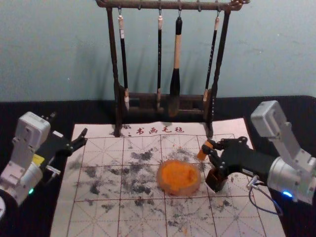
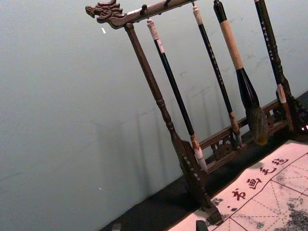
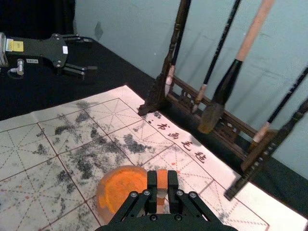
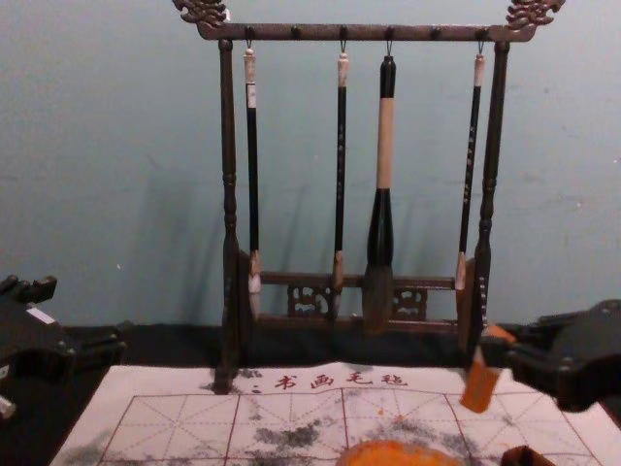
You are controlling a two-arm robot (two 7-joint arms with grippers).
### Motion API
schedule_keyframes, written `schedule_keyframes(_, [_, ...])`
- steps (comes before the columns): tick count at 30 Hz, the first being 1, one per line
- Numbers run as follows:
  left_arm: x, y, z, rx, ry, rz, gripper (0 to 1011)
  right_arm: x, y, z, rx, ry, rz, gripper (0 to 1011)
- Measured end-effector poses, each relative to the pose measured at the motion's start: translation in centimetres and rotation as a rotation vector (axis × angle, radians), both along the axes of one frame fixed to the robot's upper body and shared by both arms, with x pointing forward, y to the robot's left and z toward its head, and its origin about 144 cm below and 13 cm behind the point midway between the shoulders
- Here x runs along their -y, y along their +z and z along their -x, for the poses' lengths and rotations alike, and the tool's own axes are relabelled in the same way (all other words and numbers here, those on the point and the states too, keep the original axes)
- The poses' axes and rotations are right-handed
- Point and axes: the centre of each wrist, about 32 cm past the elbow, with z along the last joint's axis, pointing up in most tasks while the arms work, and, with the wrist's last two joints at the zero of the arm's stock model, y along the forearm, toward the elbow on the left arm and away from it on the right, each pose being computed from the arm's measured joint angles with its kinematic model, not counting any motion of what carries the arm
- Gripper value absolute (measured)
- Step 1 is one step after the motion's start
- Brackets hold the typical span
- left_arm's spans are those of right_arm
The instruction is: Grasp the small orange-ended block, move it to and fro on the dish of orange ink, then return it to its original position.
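Looking on by the head view, I see the right hand [image 1: 208, 147] pinching the orange-ended block [image 1: 201, 155] toward the dish's [image 1: 183, 192] one-to-two o'clock; a dark box [image 1: 216, 180] at three could get bumped. In the left wrist view the brush rack [image 2: 159, 102] leans large. The right wrist view has the left hand [image 3: 90, 53] idle, spread, toward ten o'clock. The chest view shows the block tilted above the mat [image 4: 184, 408]: grasp made, rubbing uncertain, return left.

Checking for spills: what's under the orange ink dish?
The dish sits on the gridded sheet, with dark smudges showing beside it. Whatever is directly beneath is covered.
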Motion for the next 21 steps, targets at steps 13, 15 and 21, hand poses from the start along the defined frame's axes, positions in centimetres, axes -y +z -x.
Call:
schedule_keyframes(13, [0.0,0.0,0.0,0.000,0.000,0.000,1001,-2.8,-0.6,-1.5,-0.025,0.047,0.062,81])
schedule_keyframes(15, [0.0,0.0,0.0,0.000,0.000,0.000,1001,-3.1,-0.7,-1.7,-0.027,0.059,0.076,81])
schedule_keyframes(21, [0.0,0.0,0.0,0.000,0.000,0.000,1001,-3.7,-0.9,-2.1,-0.036,0.101,0.106,81])
